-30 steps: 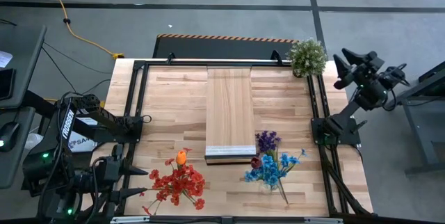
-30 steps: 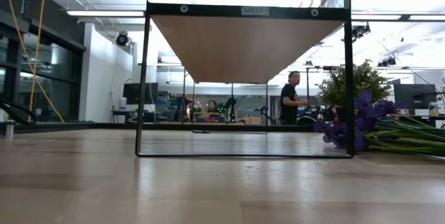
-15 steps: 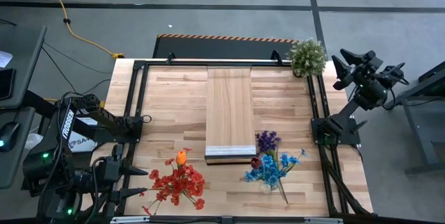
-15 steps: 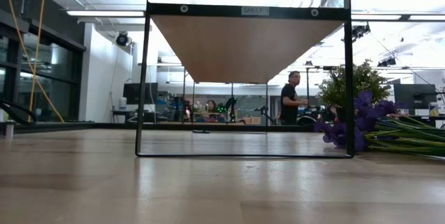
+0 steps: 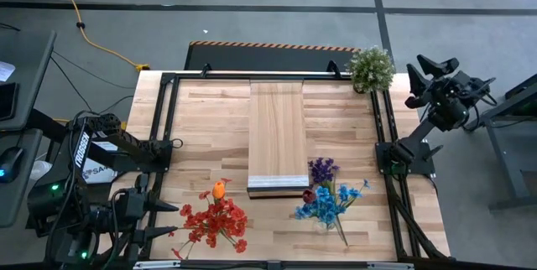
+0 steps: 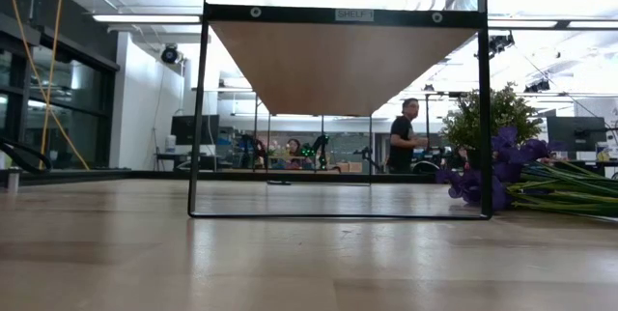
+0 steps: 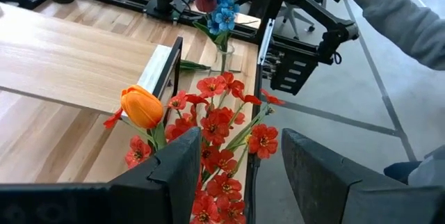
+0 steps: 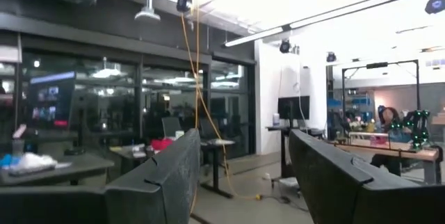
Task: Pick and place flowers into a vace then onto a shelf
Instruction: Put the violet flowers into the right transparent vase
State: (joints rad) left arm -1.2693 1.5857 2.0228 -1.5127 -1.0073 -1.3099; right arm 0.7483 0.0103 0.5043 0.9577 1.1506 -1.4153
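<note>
On the left wrist view alone, a sleeve (image 7: 396, 12) shows — both tools (image 7: 240, 175) (image 8: 243, 175) gape, empty.

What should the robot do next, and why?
Probably lower the left claw, open and empty, onto the red flowers just ahead of it. No flowers sit on the shelf yet, and the right claw is up beyond the table's edge.

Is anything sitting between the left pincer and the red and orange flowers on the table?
Nothing visible. The left pincer is open, and the red and orange flowers lie straight ahead of it on the tabletop.
</note>
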